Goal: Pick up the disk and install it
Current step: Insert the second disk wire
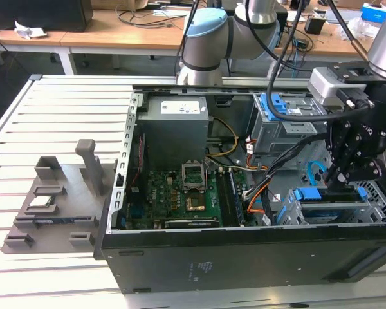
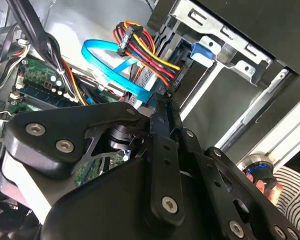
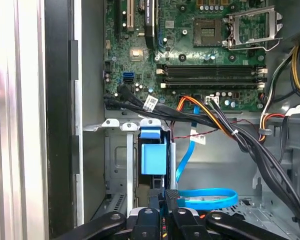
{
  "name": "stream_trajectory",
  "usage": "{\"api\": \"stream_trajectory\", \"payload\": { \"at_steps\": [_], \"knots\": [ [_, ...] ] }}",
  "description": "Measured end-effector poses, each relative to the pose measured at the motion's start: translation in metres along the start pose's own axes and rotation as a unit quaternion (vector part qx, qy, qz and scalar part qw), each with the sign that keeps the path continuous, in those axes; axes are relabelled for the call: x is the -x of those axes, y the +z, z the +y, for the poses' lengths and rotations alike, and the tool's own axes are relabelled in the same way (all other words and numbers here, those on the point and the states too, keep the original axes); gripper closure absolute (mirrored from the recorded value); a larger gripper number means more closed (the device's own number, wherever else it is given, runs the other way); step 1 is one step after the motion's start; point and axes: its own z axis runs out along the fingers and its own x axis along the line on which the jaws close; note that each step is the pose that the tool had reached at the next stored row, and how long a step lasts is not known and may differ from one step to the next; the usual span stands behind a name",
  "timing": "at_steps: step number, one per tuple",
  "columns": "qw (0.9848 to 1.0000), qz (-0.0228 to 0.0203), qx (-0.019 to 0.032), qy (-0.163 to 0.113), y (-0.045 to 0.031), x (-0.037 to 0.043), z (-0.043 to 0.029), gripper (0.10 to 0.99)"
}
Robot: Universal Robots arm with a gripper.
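Inside case's drive cage [image 1: 373, 209], disk [image 1: 328, 193] seated edge-up, tool [image 1: 338, 177] above.

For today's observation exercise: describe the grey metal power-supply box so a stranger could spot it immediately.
Find the open black computer case on the slatted table. Above its green motherboard in the exterior view sits the grey metal power-supply box. Unlike the blue-railed drive cages, it is plain grey with a white sticker.

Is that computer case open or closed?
Open. The computer case lies on its side with the panel off, so the green circuit board and cables show.
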Motion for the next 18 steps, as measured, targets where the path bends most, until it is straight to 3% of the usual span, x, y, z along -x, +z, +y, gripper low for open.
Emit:
{"api": "stream_trajectory", "payload": {
  "at_steps": [10, 16, 17, 18],
  "knots": [
    [1.0000, 0.0002, -0.0001, 0.000, 0.0057, 0.0002, -0.0023, 0.925],
    [1.0000, -0.0007, -0.0001, 0.000, 0.0037, 0.0000, -0.0023, 0.925],
    [1.0000, -0.0018, -0.0001, 0.000, 0.0028, -0.0002, -0.0023, 0.925],
    [1.0000, -0.0086, 0.0001, 0.000, 0.0031, -0.0001, -0.0023, 0.925]
  ]
}}
